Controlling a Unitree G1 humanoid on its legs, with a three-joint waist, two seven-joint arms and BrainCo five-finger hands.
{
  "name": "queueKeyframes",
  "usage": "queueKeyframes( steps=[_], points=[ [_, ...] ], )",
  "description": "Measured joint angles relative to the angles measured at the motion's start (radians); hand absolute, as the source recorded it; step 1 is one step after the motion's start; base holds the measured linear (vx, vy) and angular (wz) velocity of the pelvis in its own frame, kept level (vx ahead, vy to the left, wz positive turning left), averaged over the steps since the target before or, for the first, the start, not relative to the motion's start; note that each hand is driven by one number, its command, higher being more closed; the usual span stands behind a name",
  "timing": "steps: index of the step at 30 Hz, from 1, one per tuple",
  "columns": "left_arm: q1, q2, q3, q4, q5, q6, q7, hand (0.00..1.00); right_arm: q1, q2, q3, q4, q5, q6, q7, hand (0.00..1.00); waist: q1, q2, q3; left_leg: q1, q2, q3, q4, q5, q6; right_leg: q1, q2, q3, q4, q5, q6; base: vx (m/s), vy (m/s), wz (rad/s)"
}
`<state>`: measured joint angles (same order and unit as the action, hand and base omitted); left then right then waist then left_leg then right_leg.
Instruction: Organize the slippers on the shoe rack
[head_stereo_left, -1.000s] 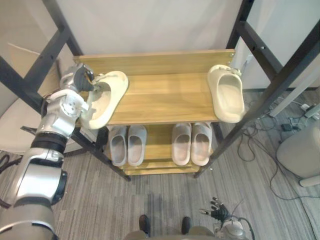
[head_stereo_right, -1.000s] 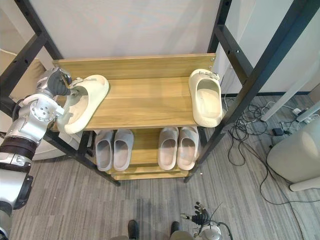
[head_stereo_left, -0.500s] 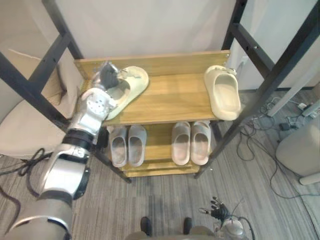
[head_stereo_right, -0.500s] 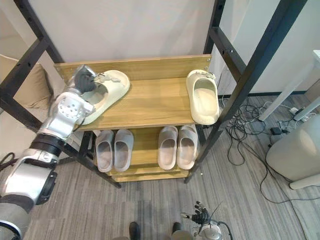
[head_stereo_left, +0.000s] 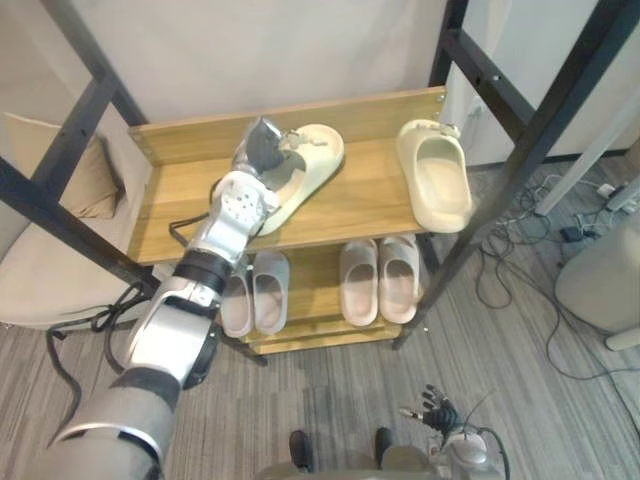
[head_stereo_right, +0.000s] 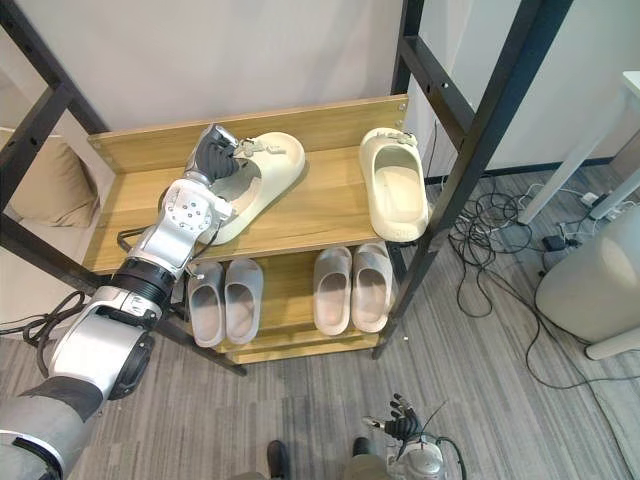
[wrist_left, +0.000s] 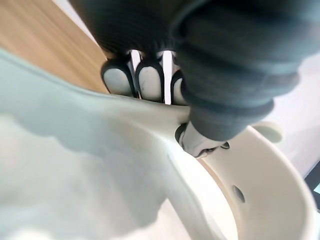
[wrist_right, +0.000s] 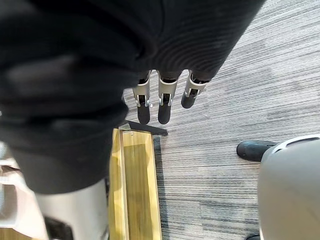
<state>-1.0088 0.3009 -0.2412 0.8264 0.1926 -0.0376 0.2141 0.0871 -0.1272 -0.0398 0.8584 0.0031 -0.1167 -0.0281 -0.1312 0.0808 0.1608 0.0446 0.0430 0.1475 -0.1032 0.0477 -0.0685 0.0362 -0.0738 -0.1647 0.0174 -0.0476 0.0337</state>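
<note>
On the top shelf (head_stereo_left: 170, 205) of the shoe rack, left of the middle, your left hand (head_stereo_left: 262, 150) has its fingers (wrist_left: 150, 82) curled over the side wall of a cream slipper (head_stereo_left: 312, 160), with the thumb on the inner side, so it is pinching the rim. You cannot tell from here whether the sole is on the wood or just above it.

Judge this slipper as light moulded foam. It is thick enough to keep its shape but will give under a hard squeeze, and the matte surface should not be slippery. The side wall is a sound place to hold it. A grip nearer the middle of its length would keep it from swinging on the wrist.

Its long axis runs on a diagonal. The far end points to the rear right of the shelf and the near end to the front edge on the left. Which end is the toe is not clear.

Further right, its mate (head_stereo_left: 435, 185) lies flat near the right-hand post. Its long axis runs roughly front to back, and it sits well apart from the held one. To make a pair, the held slipper needs to turn to that same line.

Your right hand (wrist_right: 160, 102) hangs low over the floor with its fingers straight, holding nothing.
</note>
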Motion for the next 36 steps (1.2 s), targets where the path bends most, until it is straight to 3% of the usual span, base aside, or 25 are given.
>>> queueKeyframes(
  steps=[15, 16, 27, 36],
  points=[
    [-0.083, -0.142, 0.026, 0.048, -0.068, 0.005, 0.024, 1.00, 0.089, 0.014, -0.035, -0.168, 0.037, 0.001, -0.023, 0.00, -0.007, 0.016, 0.007, -0.027, 0.006, 0.035, 0.000, 0.000, 0.000, -0.088, -0.015, 0.030, 0.101, -0.040, 0.011, -0.01, 0.000, -0.05],
    [-0.089, -0.158, 0.026, 0.048, -0.072, 0.005, 0.027, 0.00, 0.101, 0.017, -0.035, -0.185, 0.038, -0.001, -0.026, 0.00, -0.007, 0.016, 0.007, -0.028, 0.005, 0.036, 0.000, 0.000, 0.000, -0.091, -0.017, 0.031, 0.105, -0.044, 0.012, 0.00, 0.000, 0.00],
    [-0.110, -0.230, 0.025, 0.047, -0.078, 0.014, 0.047, 0.00, 0.126, 0.035, -0.035, -0.224, 0.038, -0.007, -0.033, 0.00, 0.012, 0.016, 0.007, -0.034, -0.002, 0.035, 0.000, -0.002, 0.004, -0.109, -0.031, 0.014, 0.152, -0.072, 0.014, -0.01, 0.000, 0.05],
    [-0.118, -0.232, 0.054, 0.049, -0.076, 0.017, 0.039, 0.00, 0.124, 0.048, -0.036, -0.209, 0.040, -0.010, -0.033, 0.00, 0.018, 0.016, 0.004, -0.032, -0.002, 0.033, 0.000, -0.002, 0.004, -0.107, -0.031, 0.012, 0.152, -0.072, 0.014, 0.00, 0.000, 0.00]
  ],
)
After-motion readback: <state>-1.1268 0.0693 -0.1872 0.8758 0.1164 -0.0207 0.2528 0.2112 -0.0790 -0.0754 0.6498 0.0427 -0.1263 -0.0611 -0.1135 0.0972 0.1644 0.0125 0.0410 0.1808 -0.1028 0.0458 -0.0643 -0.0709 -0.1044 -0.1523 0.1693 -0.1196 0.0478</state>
